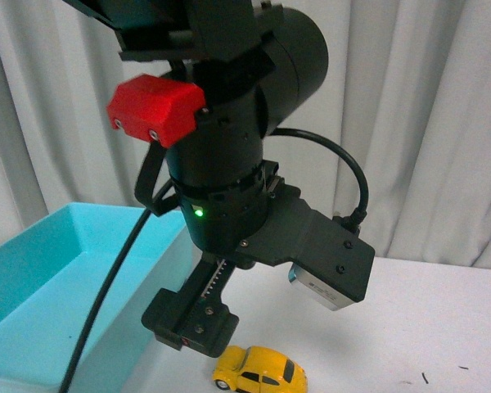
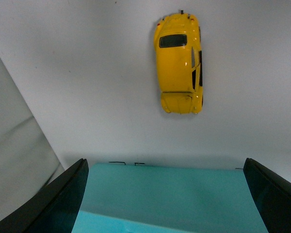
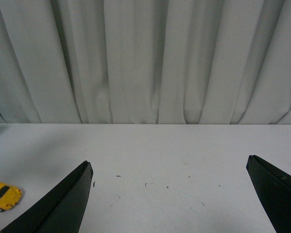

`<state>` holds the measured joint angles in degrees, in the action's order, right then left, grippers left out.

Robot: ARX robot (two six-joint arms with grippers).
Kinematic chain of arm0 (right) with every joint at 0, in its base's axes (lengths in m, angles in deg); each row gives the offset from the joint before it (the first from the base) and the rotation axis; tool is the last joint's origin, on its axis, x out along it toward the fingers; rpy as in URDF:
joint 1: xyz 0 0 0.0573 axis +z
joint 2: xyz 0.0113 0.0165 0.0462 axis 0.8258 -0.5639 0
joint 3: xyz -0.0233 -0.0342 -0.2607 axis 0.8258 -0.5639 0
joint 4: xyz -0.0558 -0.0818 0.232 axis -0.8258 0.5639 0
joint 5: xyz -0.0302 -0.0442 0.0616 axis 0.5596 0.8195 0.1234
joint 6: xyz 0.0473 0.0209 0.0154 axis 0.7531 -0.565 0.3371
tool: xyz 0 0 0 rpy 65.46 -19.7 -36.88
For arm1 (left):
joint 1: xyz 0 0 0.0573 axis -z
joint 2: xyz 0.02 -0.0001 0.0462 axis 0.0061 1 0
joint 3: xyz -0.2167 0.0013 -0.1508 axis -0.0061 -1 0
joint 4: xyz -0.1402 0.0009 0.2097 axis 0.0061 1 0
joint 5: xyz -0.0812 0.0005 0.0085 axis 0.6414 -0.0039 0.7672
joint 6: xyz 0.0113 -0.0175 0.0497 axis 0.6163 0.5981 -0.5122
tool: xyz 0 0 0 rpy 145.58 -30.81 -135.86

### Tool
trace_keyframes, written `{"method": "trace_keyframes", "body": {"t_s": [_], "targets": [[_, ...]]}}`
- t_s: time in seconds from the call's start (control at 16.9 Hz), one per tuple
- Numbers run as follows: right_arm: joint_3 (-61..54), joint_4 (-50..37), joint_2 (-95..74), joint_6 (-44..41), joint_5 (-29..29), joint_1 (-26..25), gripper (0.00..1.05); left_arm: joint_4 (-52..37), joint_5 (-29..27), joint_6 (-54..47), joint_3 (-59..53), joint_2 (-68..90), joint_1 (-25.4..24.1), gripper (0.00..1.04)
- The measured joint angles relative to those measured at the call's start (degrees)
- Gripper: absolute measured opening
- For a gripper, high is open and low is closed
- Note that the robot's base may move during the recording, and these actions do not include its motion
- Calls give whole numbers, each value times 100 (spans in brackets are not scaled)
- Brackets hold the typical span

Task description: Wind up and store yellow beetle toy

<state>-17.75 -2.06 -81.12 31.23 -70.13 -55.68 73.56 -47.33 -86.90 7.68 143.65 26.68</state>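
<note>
Left and right jaws spread wide (gripping nothing) — yellow beetle toy [image 2: 178, 63] sits apart on the table [image 2: 87, 73].

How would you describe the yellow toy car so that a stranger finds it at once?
Start at the white table and find the turquoise bin on its left side. Just right of the bin, on the bare tabletop, stands the yellow beetle toy. It is the only yellow thing there, rounded, with dark windows.

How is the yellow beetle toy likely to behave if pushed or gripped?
The yellow beetle toy sits wheels-down on the flat table, so a push probably rolls it. Its glossy, rounded shell may slip when squeezed.
</note>
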Motion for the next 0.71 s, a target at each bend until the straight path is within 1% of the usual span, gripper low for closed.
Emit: {"method": "trace_keyframes", "body": {"t_s": [0.18,0.24,0.41,0.47,0.71], "targets": [[2,0,0,0,0,0,98,105,-240,866,33,354,70,98],[2,0,-2,0,2,0,98,120,-262,1292,31,503,90,98],[2,2,-2,0,0,0,98,-363,-426,1989,-138,702,107,98],[0,0,0,0,0,0,98,-614,-343,2326,-269,1019,173,98],[2,0,0,2,0,0,98,-839,-175,2122,-203,1366,208,98]]}}
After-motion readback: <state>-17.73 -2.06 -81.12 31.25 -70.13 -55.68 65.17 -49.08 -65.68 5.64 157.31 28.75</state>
